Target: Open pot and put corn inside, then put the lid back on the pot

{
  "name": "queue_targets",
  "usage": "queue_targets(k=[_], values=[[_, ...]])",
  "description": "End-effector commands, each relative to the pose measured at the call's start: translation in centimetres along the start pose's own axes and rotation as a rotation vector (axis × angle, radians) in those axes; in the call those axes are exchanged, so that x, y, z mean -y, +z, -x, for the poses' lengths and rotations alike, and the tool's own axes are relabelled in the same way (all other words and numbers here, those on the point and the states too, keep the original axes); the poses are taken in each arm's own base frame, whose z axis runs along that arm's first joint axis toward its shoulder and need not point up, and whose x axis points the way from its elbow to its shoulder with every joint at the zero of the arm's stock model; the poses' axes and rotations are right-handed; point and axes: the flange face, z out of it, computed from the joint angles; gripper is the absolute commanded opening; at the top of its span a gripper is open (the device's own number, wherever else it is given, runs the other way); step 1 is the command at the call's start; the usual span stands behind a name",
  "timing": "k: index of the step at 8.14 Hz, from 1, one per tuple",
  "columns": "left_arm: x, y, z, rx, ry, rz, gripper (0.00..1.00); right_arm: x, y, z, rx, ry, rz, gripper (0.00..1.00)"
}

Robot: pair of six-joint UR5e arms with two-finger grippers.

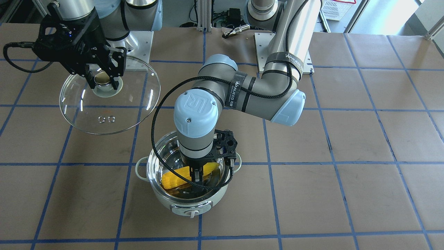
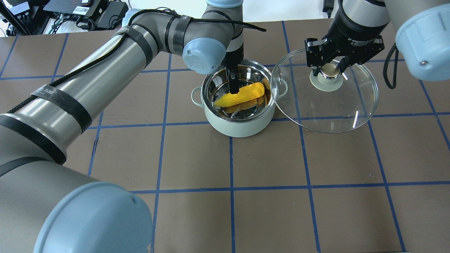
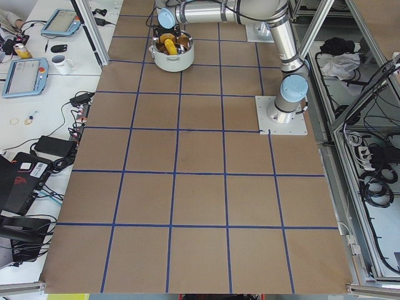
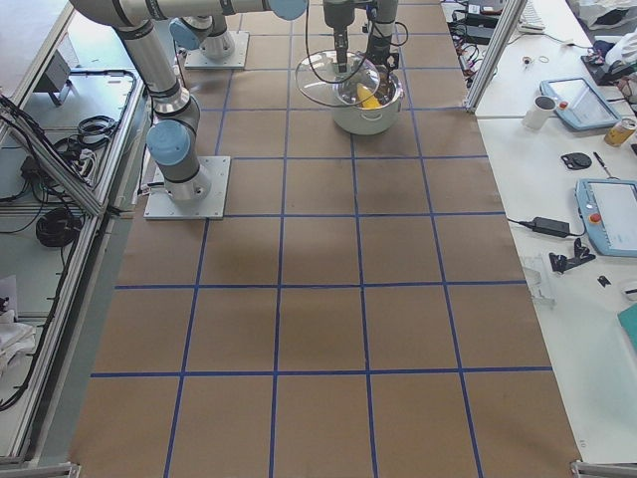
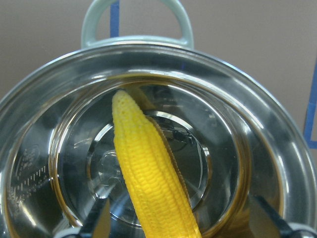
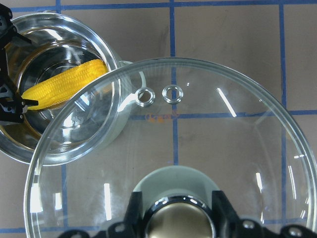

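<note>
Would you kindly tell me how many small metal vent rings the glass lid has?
2. They sit side by side in the lid, between its knob and the rim: the first ring and the second ring right beside it. None seems hidden.

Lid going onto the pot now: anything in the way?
Yes: the left hand is down inside the pot at the corn, its wrist over the rim. The right hand holds the lid aside.

Overhead, front share pot (image 2: pixel 239 128); wrists close.
</note>
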Motion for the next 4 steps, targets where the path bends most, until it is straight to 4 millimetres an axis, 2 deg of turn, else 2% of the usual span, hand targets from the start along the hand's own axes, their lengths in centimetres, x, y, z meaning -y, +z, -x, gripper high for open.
queue_targets(k=[1,2,3,4], values=[[0.3,-1.1,0.2,-0.007,0.033,0.003,1.00,0.7,-0.3,-0.4,-0.004,0.005,-0.015,0.00],[0.5,-1.3,0.1,-0.003,0.127,0.001,1.00,1.3,-1.2,-0.6,-0.007,0.010,-0.036,0.00],[0.7,-2.3,0.3,-0.011,0.198,0.015,1.00,2.5,-1.1,-0.6,-0.007,0.016,-0.035,0.00],[0.9,-4.7,0.7,-0.044,0.264,0.028,1.00,3.4,-1.5,-0.4,-0.008,0.019,-0.041,0.00]])
